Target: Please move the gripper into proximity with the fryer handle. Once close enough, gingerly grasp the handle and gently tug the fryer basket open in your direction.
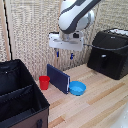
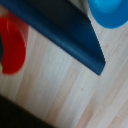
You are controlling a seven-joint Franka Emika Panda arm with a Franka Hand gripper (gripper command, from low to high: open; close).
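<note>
Gripper (image 1: 65, 54) hangs at upper centre of the exterior view, its two blue-tipped fingers (image 1: 57, 52) spread apart and holding nothing, above a blue board (image 1: 58, 78), red cup (image 1: 44, 82) and blue bowl (image 1: 77, 88). Fryer handle (image 1: 103, 61) juts from the fryer basket (image 1: 105, 64) at right, well apart from the fingers.

Exterior view: you look from in front, slightly above, taking in part of the table (image 1: 107, 102) and arm.
Wrist view: you look straight down, very near, blurred.
Shared: both show you the red cup (image 1: 44, 82) (image 2: 11, 45), blue board (image 1: 58, 78) (image 2: 65, 35) and blue bowl (image 1: 77, 88) (image 2: 109, 11).
</note>
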